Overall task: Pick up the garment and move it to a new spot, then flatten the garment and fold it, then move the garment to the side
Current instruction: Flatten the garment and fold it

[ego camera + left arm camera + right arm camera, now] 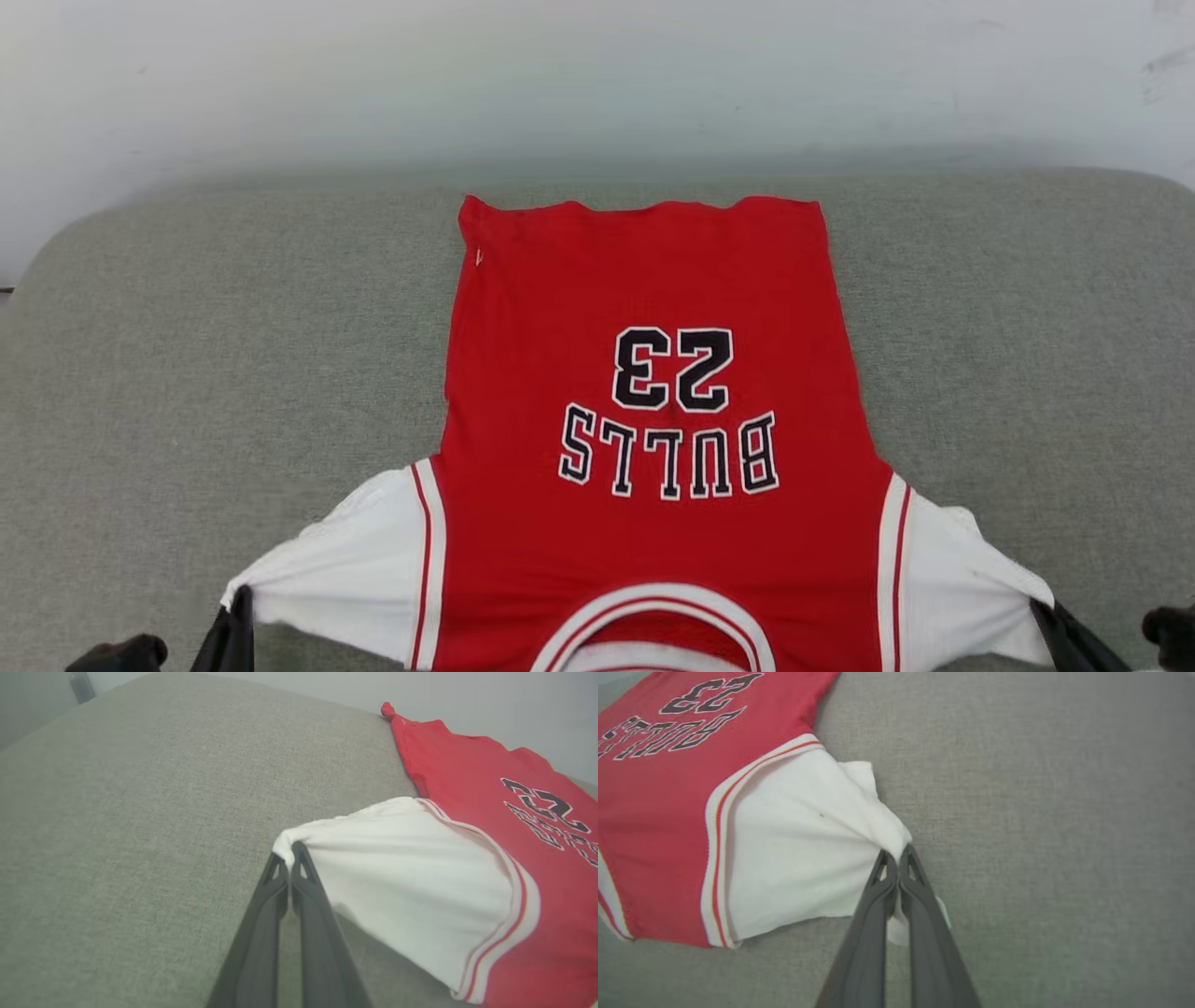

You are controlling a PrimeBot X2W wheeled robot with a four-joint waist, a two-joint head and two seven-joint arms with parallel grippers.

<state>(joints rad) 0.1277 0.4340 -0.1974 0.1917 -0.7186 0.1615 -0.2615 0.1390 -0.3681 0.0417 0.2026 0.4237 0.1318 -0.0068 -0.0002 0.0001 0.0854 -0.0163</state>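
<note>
Left gripper point(292, 851), at the near left of the cushion point(168, 355): fingers pressed together, pinching the tip of the left sleeve point(397, 868). That white sleeve comes to a point at the fingertips and casts a shadow on the cushion under its near edge.

Garment point(653, 280): lies spread on the middle of the cushion, printed side up, with the hem toward the cushion's far edge and the collar point(653, 611) at its near edge. The lettering point(669, 411), "BULLS 23", reads upside down in the head view. The red body is smooth, with slight waviness along the hem.

Right sleeve point(798, 830): stretched toward the cushion's near right, with striped trim at the shoulder seam.

Right gripper point(899, 854): fingers closed tight on the sleeve's end, with a small fold of white cloth showing beneath them. The grippers are well apart, and the garment is taut between them.
</note>
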